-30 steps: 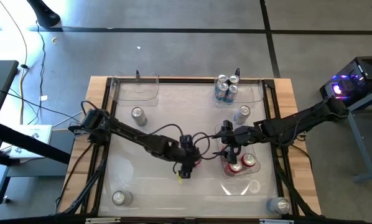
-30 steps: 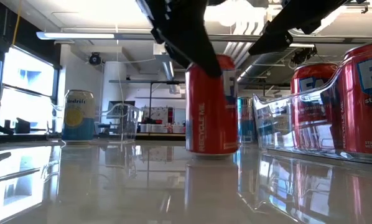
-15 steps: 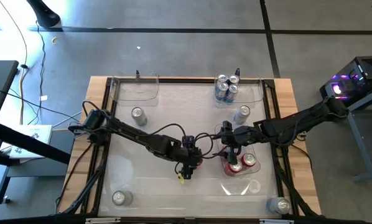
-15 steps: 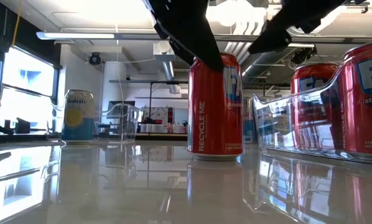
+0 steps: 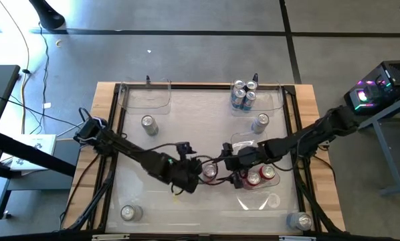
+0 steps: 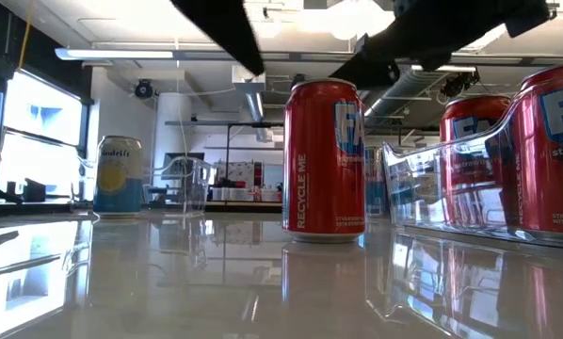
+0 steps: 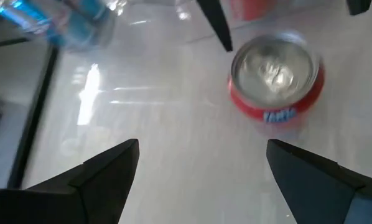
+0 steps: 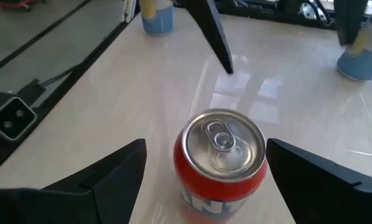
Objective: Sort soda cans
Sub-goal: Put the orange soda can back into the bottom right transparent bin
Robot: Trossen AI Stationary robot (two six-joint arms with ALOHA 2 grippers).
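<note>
A red soda can (image 5: 211,171) stands upright on the table (image 5: 186,127), a bit toward the near edge from the middle and just beside a clear bin (image 5: 257,189) that holds more red cans (image 5: 261,175). The left gripper (image 5: 186,175) is near it on one side with its jaws spread wide and holding nothing. The right gripper (image 5: 232,164) is close on the other side, its jaws spread too, with the can sitting just ahead of its fingertips, not between them.

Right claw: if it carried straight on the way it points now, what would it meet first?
Most likely the upright red soda can on the table: the right claw, open, has it centred just ahead of its fingers. Exact depth is hard to judge.
</note>
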